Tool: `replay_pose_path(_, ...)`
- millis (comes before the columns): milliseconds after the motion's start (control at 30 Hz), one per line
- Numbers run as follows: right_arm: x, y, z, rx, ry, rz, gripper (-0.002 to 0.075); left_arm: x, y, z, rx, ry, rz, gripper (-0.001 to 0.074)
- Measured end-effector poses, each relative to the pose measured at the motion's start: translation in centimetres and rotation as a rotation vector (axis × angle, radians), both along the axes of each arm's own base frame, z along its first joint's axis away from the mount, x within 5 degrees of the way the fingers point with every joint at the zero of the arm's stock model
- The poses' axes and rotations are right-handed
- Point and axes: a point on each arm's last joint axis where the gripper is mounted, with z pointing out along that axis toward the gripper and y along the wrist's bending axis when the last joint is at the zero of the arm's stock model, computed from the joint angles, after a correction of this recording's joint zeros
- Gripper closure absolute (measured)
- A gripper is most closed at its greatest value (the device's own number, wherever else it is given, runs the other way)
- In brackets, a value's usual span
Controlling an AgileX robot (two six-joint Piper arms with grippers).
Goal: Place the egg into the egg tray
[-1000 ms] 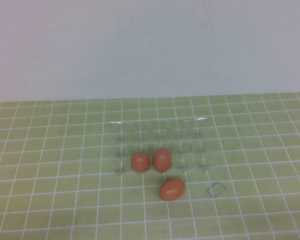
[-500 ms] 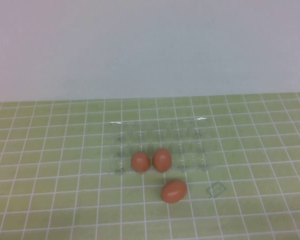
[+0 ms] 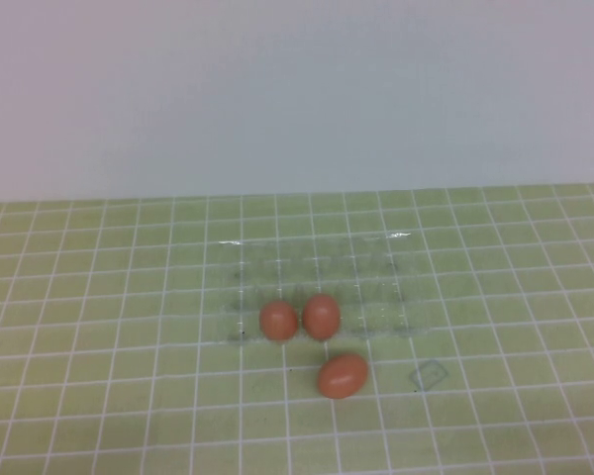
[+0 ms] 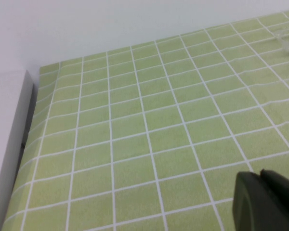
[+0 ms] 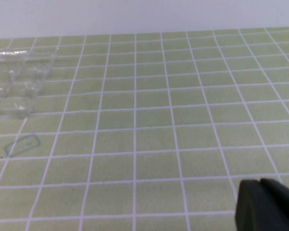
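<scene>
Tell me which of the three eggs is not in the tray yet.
The egg nearest the robot lies on the green cloth, outside the tray. The other two eggs sit in the tray's near row.

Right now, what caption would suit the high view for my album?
Two eggs sit in the clear egg tray, a third egg on the mat; neither left nor right gripper appears here.

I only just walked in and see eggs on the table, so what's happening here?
Nothing is being handled right now. Two eggs sit in the near row of the clear egg tray, and a third egg lies loose on the green mat just in front of it. The left gripper and right gripper are both shut and away from the eggs.
</scene>
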Motion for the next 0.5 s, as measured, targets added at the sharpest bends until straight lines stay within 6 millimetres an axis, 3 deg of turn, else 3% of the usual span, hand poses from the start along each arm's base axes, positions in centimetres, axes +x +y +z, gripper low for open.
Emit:
replay_pose_path(333, 0.01, 0.0, 0.03, 0.0, -0.003, 0.0, 0.0728, 0.0, 0.35, 0.0, 0.0, 0.0, 0.067, 0.0735)
replay_pose_path(500, 0.29, 0.07, 0.92, 0.01, -0.106, 0.005, 0.0728, 0.0, 0.35, 0.0, 0.0, 0.0, 0.067, 0.0735)
